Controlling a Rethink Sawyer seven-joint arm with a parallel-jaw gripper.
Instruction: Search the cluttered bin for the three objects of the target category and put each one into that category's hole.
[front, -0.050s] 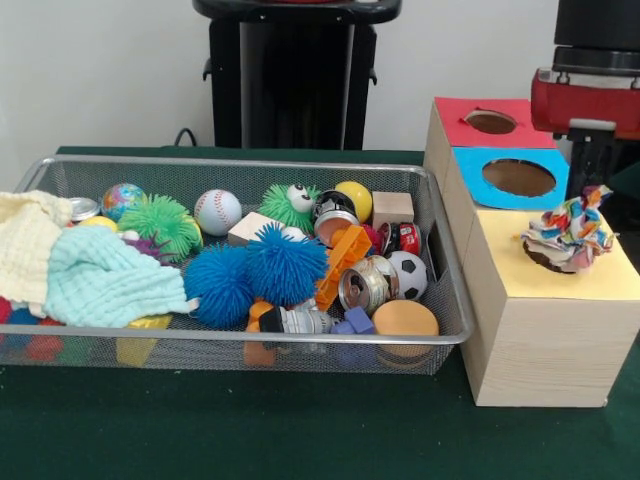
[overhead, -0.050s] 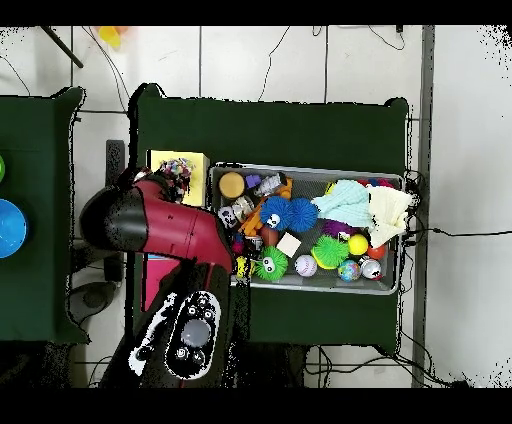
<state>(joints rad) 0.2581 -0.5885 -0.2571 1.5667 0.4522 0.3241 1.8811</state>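
— Red and black arm's gripper (front, -0.050s: 592, 172) hangs just behind the bundled multicoloured patterned cloth (front, -0.050s: 570, 235), at the far right. Wide or narrow, I cannot tell.

— And the cloth itself?

— It sits bunched on the yellow top of the pale wooden box (front, -0.050s: 500, 250), a dark patch under it, probably the hole. It looks perched, not through.

— So the risk?

— The bundle may jam on the rim or tip off the box edge if it is pushed off-centre. The mint-green knitted cloth (front, -0.050s: 100, 280) and pale yellow knitted cloth (front, -0.050s: 25, 245) lie at the left end of the wire mesh bin (front, -0.050s: 450, 300), draped over toys, which may snag and drag along.

— Surroundings?

— Dark green table cover (front, -0.050s: 250, 430), plain white wall (front, -0.050s: 100, 70) behind.
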